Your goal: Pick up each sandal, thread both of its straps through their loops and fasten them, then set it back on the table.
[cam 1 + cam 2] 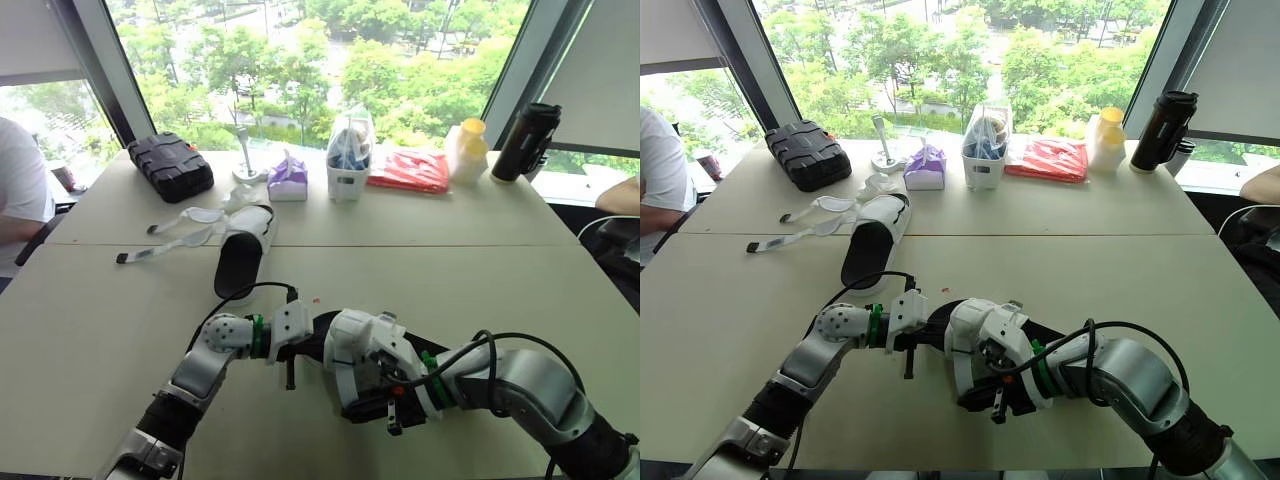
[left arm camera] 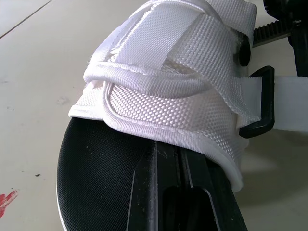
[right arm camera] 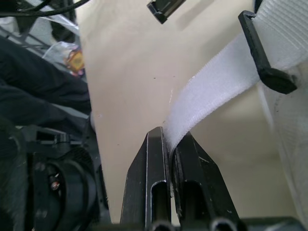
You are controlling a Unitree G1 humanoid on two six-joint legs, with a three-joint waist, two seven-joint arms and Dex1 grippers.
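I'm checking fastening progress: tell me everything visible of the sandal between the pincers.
The sandal has a white woven upper over a black footbed, on or just above the table. One white strap runs through a black plastic loop at its side; the right pincer pinches that strap's free end. The left pincer is shut at the upper's edge beside the footbed.

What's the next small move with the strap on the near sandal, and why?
Probably draw the right gripper away from the black loop to pull the white strap taut. The strap already runs through that loop, the right gripper is shut on it, and the left gripper holds the sandal.
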